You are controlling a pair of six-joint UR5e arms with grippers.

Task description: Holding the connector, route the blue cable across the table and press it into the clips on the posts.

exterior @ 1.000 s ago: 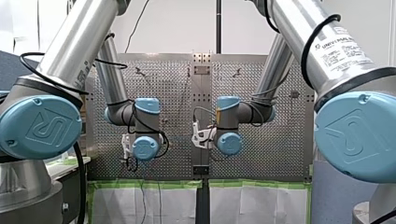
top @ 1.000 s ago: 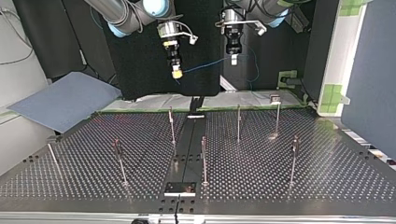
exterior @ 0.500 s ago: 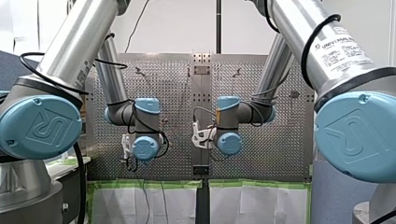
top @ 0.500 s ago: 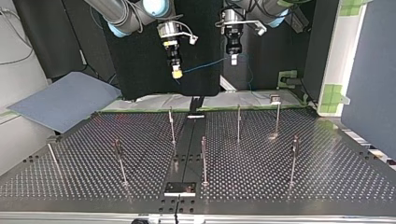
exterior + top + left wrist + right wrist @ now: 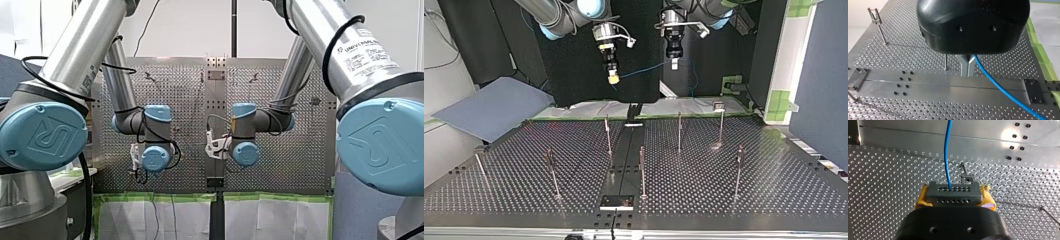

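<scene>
Scarcely anything had moved in the last second. Both arms hung where they had been, and only the slack loop of the thin blue cable [image 5: 644, 70] under the robot's left end effector [image 5: 674, 63] had swung a little.

From across the room, the blue cable ran in a shallow line through the air between the two end effectors. It was high above the perforated metal counter [image 5: 774, 190] and over its far edge as the top view has it. It hung well above the thin upright metal posts [image 5: 642, 172] and touched none of the small clips [image 5: 719, 105] at their tops.

The robot's right end effector [image 5: 613, 78] was pinching a grey block connector with two rows of small holes [image 5: 953, 190]. Its yellow pads [image 5: 920, 198] pressed against the two ends of the block. The blue cable left one hole in the upper row and ran straight ahead, away from the end effector. One post with a clip stood on the counter just beyond the connector.

In the left wrist view, the left end effector's metal fingers [image 5: 964, 66] were drawn together under the black housing. The blue cable came out at their side and trailed off over a smooth metal strip down the counter's middle [image 5: 923, 83]. It looked nipped there, though the housing hid the contact itself. A blue-grey sheet [image 5: 494, 107] lay off the counter's far left corner in the top view.
</scene>
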